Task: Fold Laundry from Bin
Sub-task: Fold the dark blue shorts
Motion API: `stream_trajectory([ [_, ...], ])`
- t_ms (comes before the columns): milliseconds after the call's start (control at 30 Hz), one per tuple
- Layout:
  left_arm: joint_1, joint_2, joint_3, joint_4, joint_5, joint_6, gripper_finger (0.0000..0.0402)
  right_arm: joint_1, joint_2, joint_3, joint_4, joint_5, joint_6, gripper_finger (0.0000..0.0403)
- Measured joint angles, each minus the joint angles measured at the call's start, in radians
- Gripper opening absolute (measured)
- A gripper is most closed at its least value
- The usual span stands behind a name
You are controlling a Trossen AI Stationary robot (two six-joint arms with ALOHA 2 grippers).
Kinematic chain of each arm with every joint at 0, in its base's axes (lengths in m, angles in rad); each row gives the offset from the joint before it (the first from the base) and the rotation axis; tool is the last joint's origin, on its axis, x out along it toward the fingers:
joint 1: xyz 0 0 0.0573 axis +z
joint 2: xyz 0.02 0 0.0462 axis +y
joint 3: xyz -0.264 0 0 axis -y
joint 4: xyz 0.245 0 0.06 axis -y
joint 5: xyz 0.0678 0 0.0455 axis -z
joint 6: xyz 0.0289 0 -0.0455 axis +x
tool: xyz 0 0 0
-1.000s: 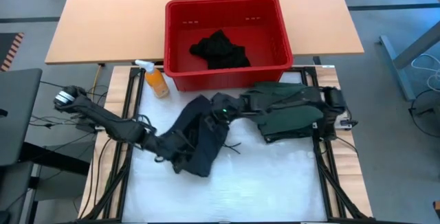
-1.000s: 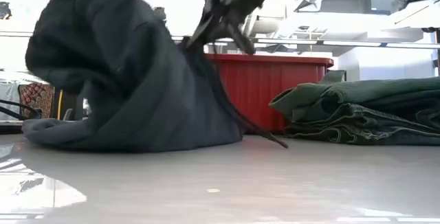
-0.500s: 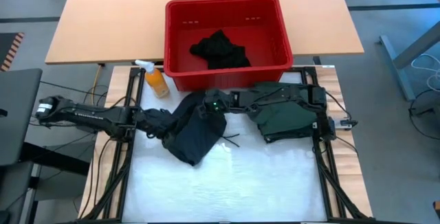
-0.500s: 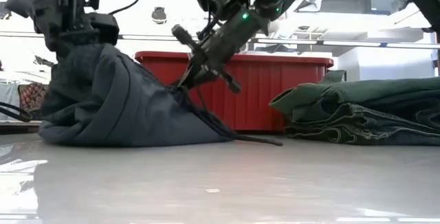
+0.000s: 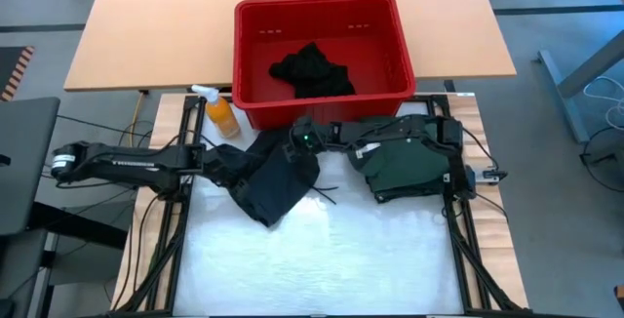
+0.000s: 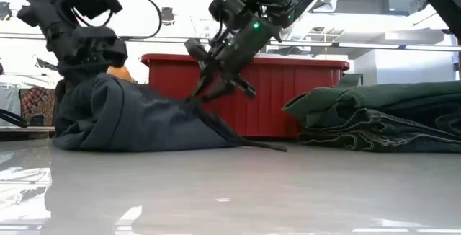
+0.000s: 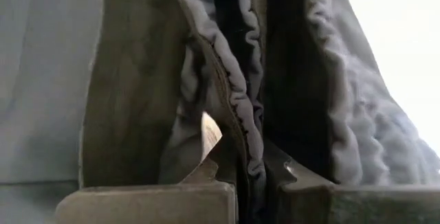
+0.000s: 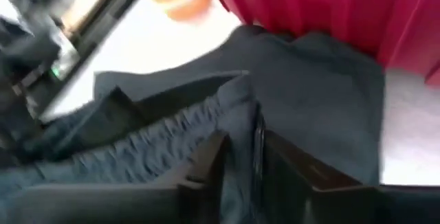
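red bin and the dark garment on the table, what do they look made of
The red rectangular bin looks like moulded plastic: rigid, ribbed walls with a slight sheen. The dark charcoal garment looks like soft matte woven or knit cloth: it slumps in folds, with a gathered hem.

You have a charcoal garment [image 5: 271, 183] bunched on the table just in front of the red bin [image 5: 390, 11]. A crumpled black piece [image 5: 312, 70] lies inside the bin, and folded dark green laundry [image 5: 409, 167] sits right of the charcoal one.

Left gripper [image 7: 251, 183] clamped on gathered hem of dark garment [image 7: 227, 80]; pale label [image 7: 210, 136] beside fingers.
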Motion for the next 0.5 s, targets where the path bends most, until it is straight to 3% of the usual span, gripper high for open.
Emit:
stream_trajectory([
  [133, 0.008, 0.090, 0.000, 0.010, 0.042, -0.018, 0.0000, 0.000, -0.052, -0.001, -0.025, -0.006, -0.122, 0.0186],
  [233, 0.008, 0.146, 0.000, 0.041, 0.084, -0.031, 0.0000, 0.040, -0.095, -0.002, -0.035, 0.046, -0.174, 0.0203],
  [400, -0.014, 0.210, 0.000, 0.092, 0.159, -0.118, 0.0000, 0.150, -0.129, -0.080, 0.017, 0.050, -0.214, 0.0203],
  [500, -0.100, 0.240, 0.000, 0.168, 0.160, -0.244, 0.0000, 0.220, -0.128, -0.159, 0.082, 0.050, -0.150, 0.0195],
])
